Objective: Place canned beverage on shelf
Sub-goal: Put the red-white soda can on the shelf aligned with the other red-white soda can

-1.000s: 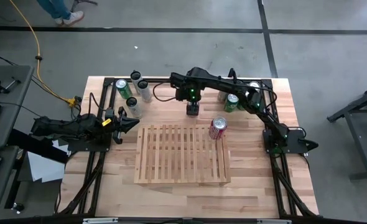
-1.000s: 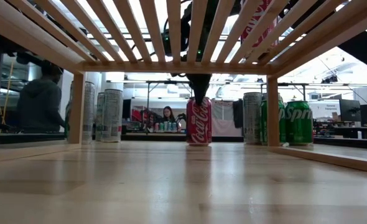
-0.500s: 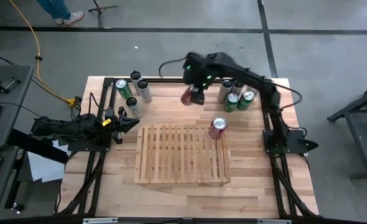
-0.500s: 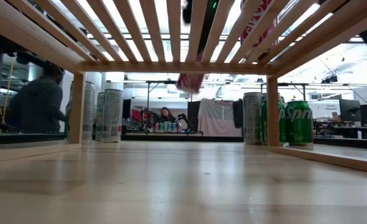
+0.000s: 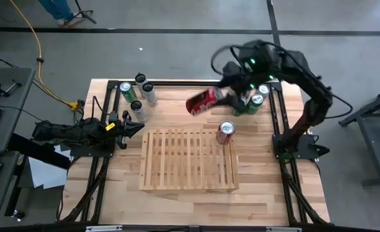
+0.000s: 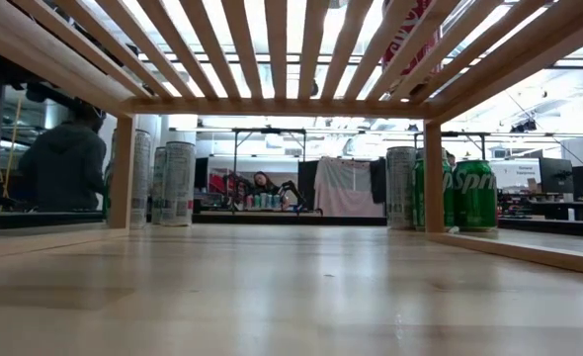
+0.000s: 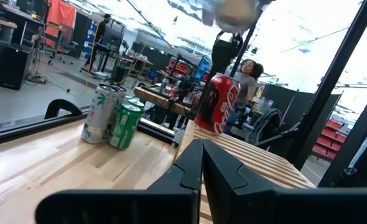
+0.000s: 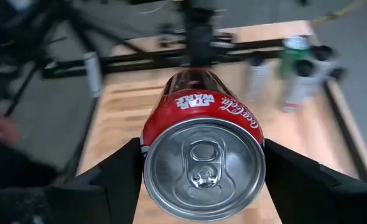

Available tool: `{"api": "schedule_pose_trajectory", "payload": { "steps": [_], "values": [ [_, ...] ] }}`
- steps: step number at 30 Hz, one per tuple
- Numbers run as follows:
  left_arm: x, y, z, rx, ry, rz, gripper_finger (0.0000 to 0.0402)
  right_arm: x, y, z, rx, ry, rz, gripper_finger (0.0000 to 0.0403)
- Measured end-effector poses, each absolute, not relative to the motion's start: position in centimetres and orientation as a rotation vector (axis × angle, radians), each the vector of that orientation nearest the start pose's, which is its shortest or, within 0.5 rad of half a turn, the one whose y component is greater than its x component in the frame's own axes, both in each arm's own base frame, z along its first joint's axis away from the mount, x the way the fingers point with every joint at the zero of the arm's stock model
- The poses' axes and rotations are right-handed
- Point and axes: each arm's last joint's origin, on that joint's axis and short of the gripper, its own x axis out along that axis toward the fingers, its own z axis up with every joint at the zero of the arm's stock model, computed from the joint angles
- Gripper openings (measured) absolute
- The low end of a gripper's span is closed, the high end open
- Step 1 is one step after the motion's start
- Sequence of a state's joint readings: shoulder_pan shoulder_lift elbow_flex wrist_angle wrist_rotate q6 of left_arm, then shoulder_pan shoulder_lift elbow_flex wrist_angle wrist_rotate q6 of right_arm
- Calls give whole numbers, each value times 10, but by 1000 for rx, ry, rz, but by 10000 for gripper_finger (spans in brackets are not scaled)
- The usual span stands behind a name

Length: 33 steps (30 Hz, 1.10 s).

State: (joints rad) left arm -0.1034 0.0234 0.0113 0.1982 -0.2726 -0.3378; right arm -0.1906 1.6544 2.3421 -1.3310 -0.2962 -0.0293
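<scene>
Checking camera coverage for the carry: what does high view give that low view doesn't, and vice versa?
High view only: the right claw shut on a red cola can, held tilted in the air beyond the shelf; the left claw, shut, waiting at the table's left side.

Low view only: the shelf's underside and the room behind, with a seated person.

Both: the shelf's slats, a second red can on its far right corner, the slim cans and green cans on the tabletop.
</scene>
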Motion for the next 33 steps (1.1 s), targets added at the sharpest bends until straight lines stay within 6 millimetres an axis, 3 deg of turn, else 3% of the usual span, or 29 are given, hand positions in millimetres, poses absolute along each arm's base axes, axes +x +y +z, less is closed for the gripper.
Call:
{"api": "schedule_pose_trajectory", "payload": {
  "steps": [6,11,17,27,33],
  "values": [
    [96,-2,184,-371,-210,136,3,257,11,506,108,741,296,268],
    [96,-2,184,-371,-211,136,3,248,42,494,112,908,348,268],
    [96,-2,184,-371,-210,137,3,251,67,488,163,952,271,268],
    [96,-2,184,-371,-210,136,3,281,109,459,263,1092,193,268],
    [96,-2,184,-371,-210,136,3,282,119,455,362,1123,133,268]
  ]
}}
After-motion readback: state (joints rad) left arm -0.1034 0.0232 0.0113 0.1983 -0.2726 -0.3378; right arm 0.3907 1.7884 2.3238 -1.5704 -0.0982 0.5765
